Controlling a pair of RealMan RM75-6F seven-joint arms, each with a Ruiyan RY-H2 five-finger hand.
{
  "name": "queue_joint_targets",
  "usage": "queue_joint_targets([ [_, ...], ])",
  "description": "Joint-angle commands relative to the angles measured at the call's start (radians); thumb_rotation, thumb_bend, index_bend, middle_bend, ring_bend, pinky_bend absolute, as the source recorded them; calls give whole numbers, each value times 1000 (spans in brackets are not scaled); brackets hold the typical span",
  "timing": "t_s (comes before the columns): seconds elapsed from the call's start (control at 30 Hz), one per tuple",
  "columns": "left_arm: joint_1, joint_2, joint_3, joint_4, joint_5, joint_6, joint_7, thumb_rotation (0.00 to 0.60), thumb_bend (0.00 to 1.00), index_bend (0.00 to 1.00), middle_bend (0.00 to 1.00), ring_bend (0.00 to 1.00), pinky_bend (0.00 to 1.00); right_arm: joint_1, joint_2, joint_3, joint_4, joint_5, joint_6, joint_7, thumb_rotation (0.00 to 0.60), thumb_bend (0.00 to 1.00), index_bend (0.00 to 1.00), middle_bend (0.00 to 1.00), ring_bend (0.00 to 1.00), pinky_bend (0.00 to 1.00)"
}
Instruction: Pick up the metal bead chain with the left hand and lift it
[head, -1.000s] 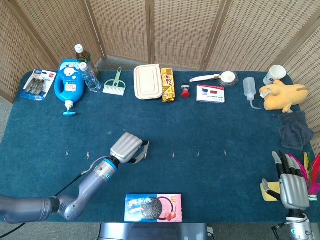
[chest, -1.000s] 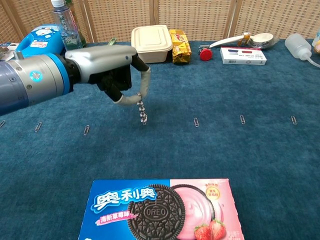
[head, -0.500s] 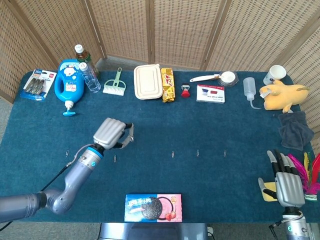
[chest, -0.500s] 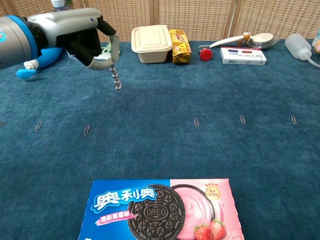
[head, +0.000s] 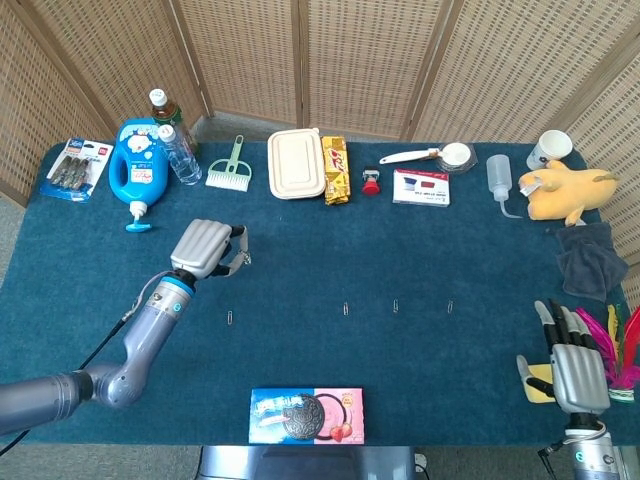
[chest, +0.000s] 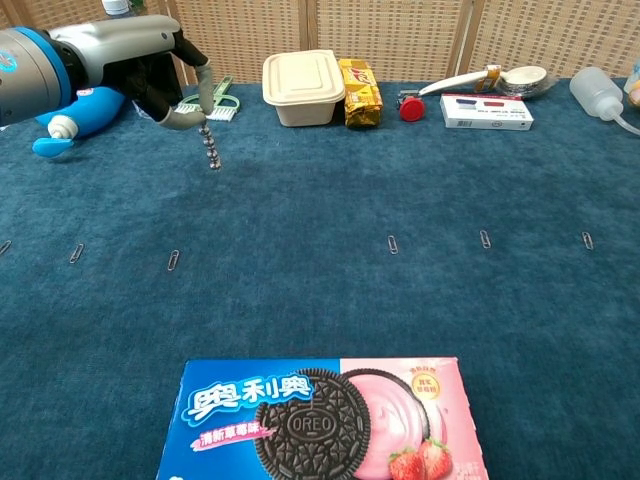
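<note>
Shifted further toward the upper left since earlier, the metal bead chain (chest: 211, 152) dangles as a short string of round silver beads from the left hand (head: 204, 249), fingers curled around it above blue carpet-like cloth (chest: 330, 200). Lower right, the right hand (head: 574, 362) rests empty, fingers straight.

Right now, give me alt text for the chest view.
The left robot hand holds a metal bead chain dangling above the blue table. An Oreo box lies in front; a lidded container sits behind.
</note>
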Motion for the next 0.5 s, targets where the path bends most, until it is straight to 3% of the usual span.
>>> queue_joint_targets([
  [0.03,-1,-1,0,2,-2,-15,-22,600,692,303,782,860,991,-1,1,0,0,-2,3,0,494,395,0,21,2,107],
  [0.1,4,7,0,-7,10,-16,-43,600,675,208,623,701,934,-2,1,-1,-1,-6,7,-1,496,396,0,21,2,107],
  [0.2,14,23,5,-25,36,-11,-63,597,645,127,425,493,761,-1,2,-1,-3,-9,9,-2,494,396,0,21,2,107],
  [0.3,41,51,14,-67,71,15,-90,590,638,113,367,428,636,2,3,-1,-6,-13,8,-5,495,396,0,21,2,107],
  [0.5,149,139,72,-196,188,125,-157,591,638,132,327,362,575,10,3,0,-6,-29,9,-6,495,396,0,21,2,107],
])
